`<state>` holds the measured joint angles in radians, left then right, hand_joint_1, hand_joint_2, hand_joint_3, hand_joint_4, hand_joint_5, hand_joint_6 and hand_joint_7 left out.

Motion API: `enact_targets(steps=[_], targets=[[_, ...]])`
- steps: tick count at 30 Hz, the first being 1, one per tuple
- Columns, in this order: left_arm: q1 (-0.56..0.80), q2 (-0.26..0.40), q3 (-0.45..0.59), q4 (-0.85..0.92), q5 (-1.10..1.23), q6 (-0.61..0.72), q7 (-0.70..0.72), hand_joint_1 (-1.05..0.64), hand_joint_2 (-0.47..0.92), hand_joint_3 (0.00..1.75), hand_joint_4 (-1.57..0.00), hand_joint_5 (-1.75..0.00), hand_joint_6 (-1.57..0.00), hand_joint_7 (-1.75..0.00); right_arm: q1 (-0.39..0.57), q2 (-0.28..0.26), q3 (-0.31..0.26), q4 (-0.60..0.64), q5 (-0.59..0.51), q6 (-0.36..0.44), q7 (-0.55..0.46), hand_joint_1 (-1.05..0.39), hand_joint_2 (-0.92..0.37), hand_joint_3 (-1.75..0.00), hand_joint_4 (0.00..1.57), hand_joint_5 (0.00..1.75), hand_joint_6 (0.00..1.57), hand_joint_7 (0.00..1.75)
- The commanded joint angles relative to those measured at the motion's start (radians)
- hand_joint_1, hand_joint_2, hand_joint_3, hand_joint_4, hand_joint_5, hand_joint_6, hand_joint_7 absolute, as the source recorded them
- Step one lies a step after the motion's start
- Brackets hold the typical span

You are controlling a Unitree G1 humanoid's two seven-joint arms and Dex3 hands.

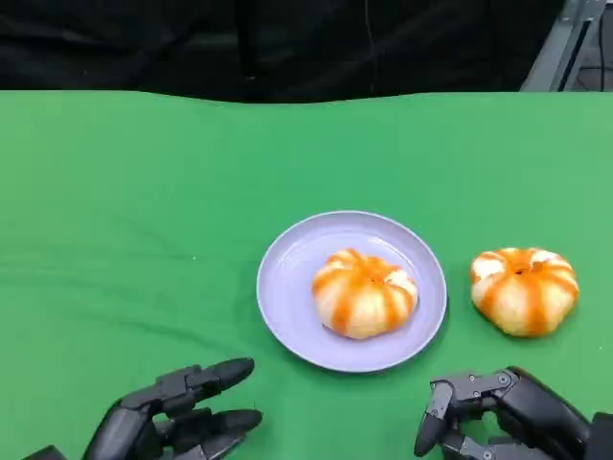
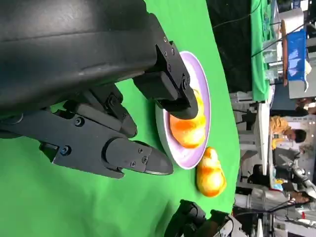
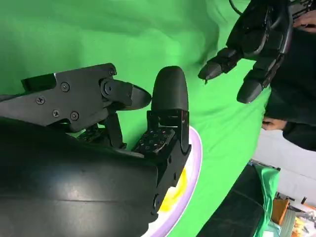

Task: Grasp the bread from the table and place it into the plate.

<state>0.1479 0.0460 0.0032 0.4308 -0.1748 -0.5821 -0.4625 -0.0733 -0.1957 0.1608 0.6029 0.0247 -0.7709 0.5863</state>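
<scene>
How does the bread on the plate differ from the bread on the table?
The bread on the plate sits inside the lavender plate, near the table's middle; the bread on the table lies on the green cloth, to the plate's right and apart from it. Both are round, pale with orange stripes, and untouched.

A flat worktop draped in bright green cloth (image 1: 144, 192) spans the scene, with black curtain backdrop (image 1: 287, 43) behind. A seated person (image 2: 289, 133) appears among background clutter.
</scene>
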Motion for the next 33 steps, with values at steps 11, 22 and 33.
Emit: enact_targets(steps=[11, 22, 33], targets=[[-0.073, 0.025, 0.029, 0.063, 0.025, -0.071, 0.024, -0.43, 0.92, 0.16, -1.0, 0.0, -0.79, 0.0, 0.002, -0.014, -0.01, -0.006, 0.013, -0.008, 0.001, -0.06, -0.92, -0.48, 0.71, 1.58, 0.79, 1.08], [-0.106, 0.03, 0.043, 0.101, 0.038, -0.113, 0.041, -0.45, 0.92, 0.13, -1.03, -0.02, -0.81, -0.01, 0.004, -0.014, -0.011, -0.004, 0.013, -0.006, -0.001, -0.07, -0.92, -0.47, 0.71, 1.58, 0.79, 1.08], [-0.131, 0.035, 0.06, 0.118, 0.027, -0.114, 0.041, -0.44, 0.92, 0.21, -1.03, -0.01, -0.81, 0.0, 0.002, -0.015, -0.01, -0.006, 0.009, -0.004, -0.004, -0.06, -0.92, -0.47, 0.7, 1.57, 0.79, 1.08]])
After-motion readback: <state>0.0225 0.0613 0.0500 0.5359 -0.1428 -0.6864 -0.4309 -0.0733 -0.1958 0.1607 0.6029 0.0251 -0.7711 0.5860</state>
